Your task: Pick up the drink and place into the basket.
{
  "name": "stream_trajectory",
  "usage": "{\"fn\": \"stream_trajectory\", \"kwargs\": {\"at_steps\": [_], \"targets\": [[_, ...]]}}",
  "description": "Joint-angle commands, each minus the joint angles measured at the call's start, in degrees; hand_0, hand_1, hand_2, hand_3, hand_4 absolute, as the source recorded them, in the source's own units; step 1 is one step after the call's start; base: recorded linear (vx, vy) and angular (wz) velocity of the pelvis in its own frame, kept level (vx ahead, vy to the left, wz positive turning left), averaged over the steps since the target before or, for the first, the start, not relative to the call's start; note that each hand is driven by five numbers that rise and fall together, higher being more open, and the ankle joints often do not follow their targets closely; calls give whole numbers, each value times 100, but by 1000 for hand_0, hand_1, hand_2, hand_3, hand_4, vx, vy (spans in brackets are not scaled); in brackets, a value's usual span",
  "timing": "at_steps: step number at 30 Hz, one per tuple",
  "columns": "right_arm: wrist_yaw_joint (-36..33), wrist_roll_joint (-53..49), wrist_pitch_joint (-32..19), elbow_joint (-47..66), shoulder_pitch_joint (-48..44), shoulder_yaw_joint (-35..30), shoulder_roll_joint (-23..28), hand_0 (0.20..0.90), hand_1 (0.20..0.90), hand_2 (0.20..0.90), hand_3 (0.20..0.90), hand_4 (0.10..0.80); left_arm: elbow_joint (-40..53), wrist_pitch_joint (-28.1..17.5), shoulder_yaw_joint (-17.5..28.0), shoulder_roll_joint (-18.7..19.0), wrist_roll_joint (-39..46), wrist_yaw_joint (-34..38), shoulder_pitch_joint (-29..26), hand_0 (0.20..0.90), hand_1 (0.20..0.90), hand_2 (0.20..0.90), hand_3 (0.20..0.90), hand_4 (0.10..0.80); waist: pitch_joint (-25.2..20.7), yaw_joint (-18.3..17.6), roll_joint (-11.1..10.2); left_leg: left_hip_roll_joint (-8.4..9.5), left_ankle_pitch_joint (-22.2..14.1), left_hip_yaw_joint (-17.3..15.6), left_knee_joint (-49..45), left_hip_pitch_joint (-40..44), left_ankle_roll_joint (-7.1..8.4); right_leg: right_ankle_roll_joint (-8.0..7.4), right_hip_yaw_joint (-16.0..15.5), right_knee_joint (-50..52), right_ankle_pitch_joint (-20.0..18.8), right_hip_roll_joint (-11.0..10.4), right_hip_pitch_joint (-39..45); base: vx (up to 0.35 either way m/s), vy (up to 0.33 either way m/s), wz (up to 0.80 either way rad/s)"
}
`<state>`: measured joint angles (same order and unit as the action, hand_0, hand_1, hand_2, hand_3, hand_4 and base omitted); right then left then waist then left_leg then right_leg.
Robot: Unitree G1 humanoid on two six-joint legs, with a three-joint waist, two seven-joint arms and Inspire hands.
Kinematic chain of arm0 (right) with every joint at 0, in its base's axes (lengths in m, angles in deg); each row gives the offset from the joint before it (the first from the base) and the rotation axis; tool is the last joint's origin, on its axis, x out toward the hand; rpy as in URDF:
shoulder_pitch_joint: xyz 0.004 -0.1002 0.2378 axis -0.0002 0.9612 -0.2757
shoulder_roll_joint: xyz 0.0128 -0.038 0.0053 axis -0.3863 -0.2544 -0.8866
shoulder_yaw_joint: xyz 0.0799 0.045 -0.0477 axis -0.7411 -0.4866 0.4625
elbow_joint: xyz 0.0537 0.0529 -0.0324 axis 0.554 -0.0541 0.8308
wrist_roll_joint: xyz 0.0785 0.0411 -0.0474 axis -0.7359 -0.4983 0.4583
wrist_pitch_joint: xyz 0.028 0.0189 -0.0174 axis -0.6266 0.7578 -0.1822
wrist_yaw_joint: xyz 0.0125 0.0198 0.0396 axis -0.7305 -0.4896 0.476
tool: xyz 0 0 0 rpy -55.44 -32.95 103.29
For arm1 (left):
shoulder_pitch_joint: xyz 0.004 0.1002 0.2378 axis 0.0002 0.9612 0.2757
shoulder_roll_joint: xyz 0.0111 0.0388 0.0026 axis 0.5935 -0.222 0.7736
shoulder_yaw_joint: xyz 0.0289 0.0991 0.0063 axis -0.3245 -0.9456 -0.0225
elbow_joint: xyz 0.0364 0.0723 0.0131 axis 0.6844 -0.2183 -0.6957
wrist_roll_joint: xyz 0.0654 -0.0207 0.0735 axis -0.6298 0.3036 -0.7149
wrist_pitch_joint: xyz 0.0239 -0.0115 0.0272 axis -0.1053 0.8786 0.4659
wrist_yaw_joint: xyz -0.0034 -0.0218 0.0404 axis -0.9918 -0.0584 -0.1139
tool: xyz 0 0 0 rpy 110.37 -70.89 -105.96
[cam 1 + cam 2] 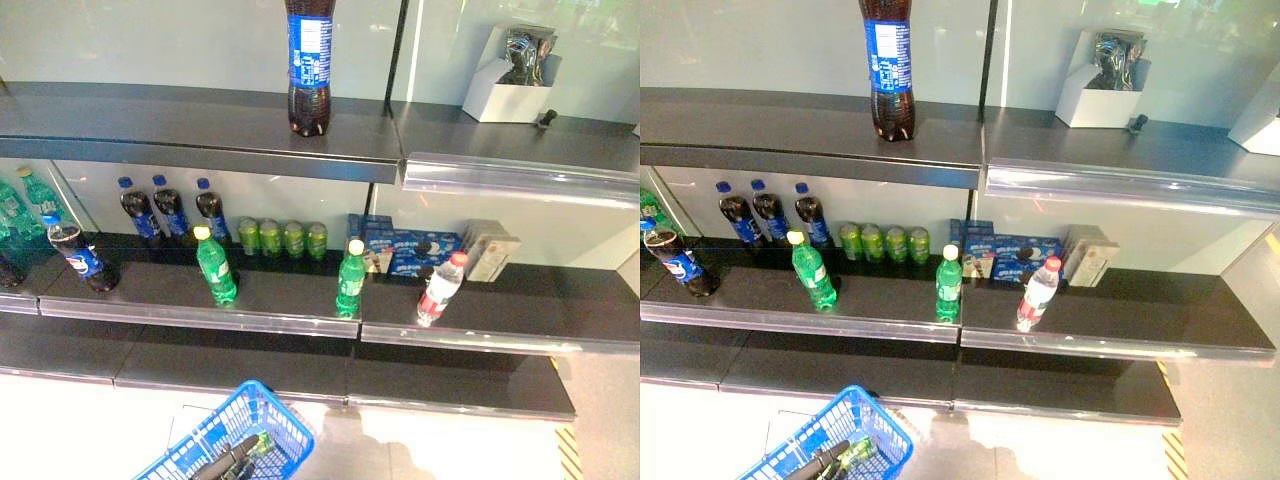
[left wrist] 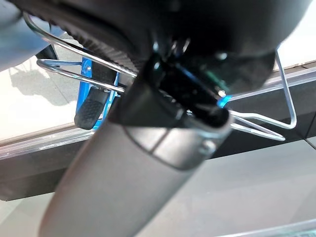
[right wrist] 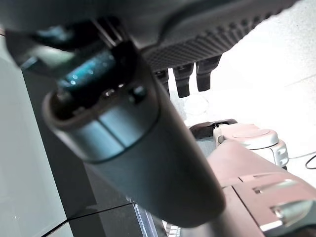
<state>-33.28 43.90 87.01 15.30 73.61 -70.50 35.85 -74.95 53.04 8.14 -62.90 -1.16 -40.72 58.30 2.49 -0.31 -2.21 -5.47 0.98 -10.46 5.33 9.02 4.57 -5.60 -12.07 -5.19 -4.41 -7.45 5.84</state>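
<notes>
The left wrist view shows the left hand (image 2: 94, 106) gripping the basket (image 2: 284, 106) handle

— What colours sit on the top shelf (image 1: 200, 125)?
— It's dark grey. On it stands a dark cola bottle (image 1: 309, 65) with a blue label, and at upper right a white box (image 1: 505, 90).
— And in the middle of the frame?
— Two green bottles (image 1: 215, 265) with yellow caps, a row of green cans (image 1: 282, 238), blue packets (image 1: 405, 250), and a clear bottle (image 1: 440, 290) with a red cap and red label.
— Bottom left?
— My bright blue basket (image 1: 235, 435) with silver wire handles (image 2: 256, 126); my left hand (image 2: 91, 106) there is black.
</notes>
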Motion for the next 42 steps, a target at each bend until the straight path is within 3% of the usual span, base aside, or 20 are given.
{"fn": "stream_trajectory", "kwargs": {"at_steps": [1, 23, 29, 34, 35, 36, 37, 40, 41, 42], "targets": [[35, -22, -181, -380, -437, 49, 343, 900, 900, 900, 900, 800, 127, -240, 114, -213, -26, -981, -674, 300, 300, 300, 200, 100, 109, -51, 172, 346, -365, -156, -33, -12, -236, -103, -473, 142, 388, 127, 276, 0, 0, 0], [71, -83, -116, -379, -434, 89, 296, 900, 900, 900, 900, 800, 179, -192, 62, -182, -148, -918, -713, 300, 300, 300, 200, 100, 120, -155, 181, 253, -378, -298, -33, 55, -226, -45, -359, 141, 422, 226, 252, -11, -44, -1], [61, -43, -65, -337, -463, 142, 333, 900, 900, 900, 900, 800, 410, -152, -10, -198, 8, -816, -757, 300, 300, 300, 200, 100, 197, -201, 223, 24, -197, -300, -96, 93, -110, 139, -210, 223, 528, 422, 226, -73, -171, -14], [8, -22, -11, -283, -516, 166, 394, 900, 900, 900, 900, 800, 545, -131, -58, -327, 24, -748, -760, 300, 300, 300, 200, 100, 356, -171, 180, -138, -119, -173, -791, -214, 10, 300, -66, 248, 499, 491, 219, -82, -142, -5], [-26, -47, 11, -253, -536, 171, 430, 900, 900, 900, 900, 800, 602, -85, -50, -358, -37, -755, -743, 300, 300, 300, 200, 100, 453, -117, 172, -220, 57, -11, -1219, -519, 54, 377, -9, 272, 506, 548, 247, -129, -180, -20], [-117, -128, 59, -222, -611, 146, 498, 900, 900, 900, 900, 800, 665, 6, -97, -372, -141, -819, -734, 300, 300, 300, 200, 100, 632, -37, 146, -201, 76, -9, -1660, -888, 21, 437, -84, 358, 548, 534, 286, -155, -189, -27], [-156, -160, 75, -224, -640, 139, 532, 900, 900, 900, 900, 800, 686, 38, -133, -377, -162, -818, -745, 300, 300, 300, 200, 100, 671, -13, 151, -99, 16, -54, -1678, -958, -3, 435, -126, 381, 580, 519, 306, -109, -97, -7], [-160, -167, 77, -225, -645, 139, 536, 900, 900, 900, 900, 800, 689, 41, -139, -378, -162, -815, -747, 300, 300, 300, 200, 100, 676, -11, 151, -83, 1, -56, -1684, -965, -11, 431, -131, 385, 586, 514, 310, -1, 0, 3], [-170, -166, 82, -240, -680, 130, 560, 900, 900, 900, 900, 800, 664, 14, -153, -392, -154, -837, -738, 300, 300, 300, 200, 100, 706, 8, 155, 66, -182, -87, -1656, -954, -74, 410, -149, 404, 612, 490, 329, 0, 0, 0], [-170, -166, 82, -240, -680, 130, 560, 900, 900, 900, 900, 800, 664, 14, -153, -392, -154, -837, -738, 300, 300, 300, 200, 100, 706, 8, 155, 66, -182, -87, -1656, -954, -74, 410, -149, 404, 612, 490, 329, -2, 56, -2]]}}
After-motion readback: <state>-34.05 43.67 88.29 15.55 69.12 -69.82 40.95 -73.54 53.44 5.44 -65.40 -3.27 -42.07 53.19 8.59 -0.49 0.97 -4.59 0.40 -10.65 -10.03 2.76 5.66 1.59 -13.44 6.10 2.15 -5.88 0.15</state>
